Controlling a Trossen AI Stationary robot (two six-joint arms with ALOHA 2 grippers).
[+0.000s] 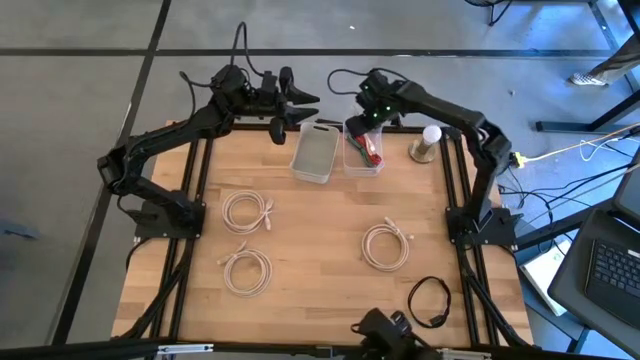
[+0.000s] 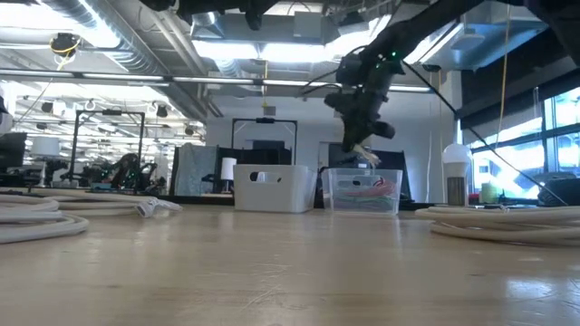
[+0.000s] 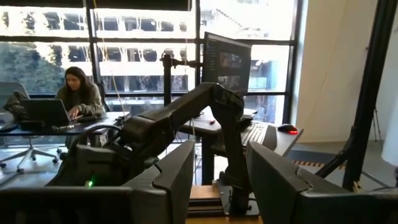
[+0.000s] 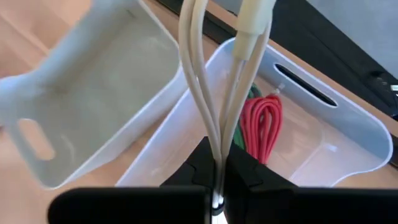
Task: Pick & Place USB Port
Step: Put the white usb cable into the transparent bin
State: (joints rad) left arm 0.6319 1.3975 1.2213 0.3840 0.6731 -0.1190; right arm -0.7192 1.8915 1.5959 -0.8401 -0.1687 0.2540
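A white USB cable [image 4: 208, 93] is being pinched between the fingers of the right gripper [image 4: 217, 177], which is being held above the clear bin [image 4: 348, 140] at the far edge of the counter [image 1: 320, 230]. The cable is hanging in a loop over that bin, with its plug end [image 4: 252, 25] dangling free. A red coiled cable [image 4: 261, 121] and something green, probably another cable, are lying inside the clear bin. The white bin [image 1: 315, 155] is standing just beside it, touching or nearly so.

Three more white cable coils [image 1: 248, 212] [image 1: 246, 272] [image 1: 386, 245] are lying spread over the counter, and a black cable [image 1: 430, 300] is lying near its front right corner. A white-capped bottle [image 1: 428, 140] is standing to the right of the clear bin.

The left gripper [image 3: 217, 180] is being held raised high near the middle of the far edge, its fingers spread and holding nothing.
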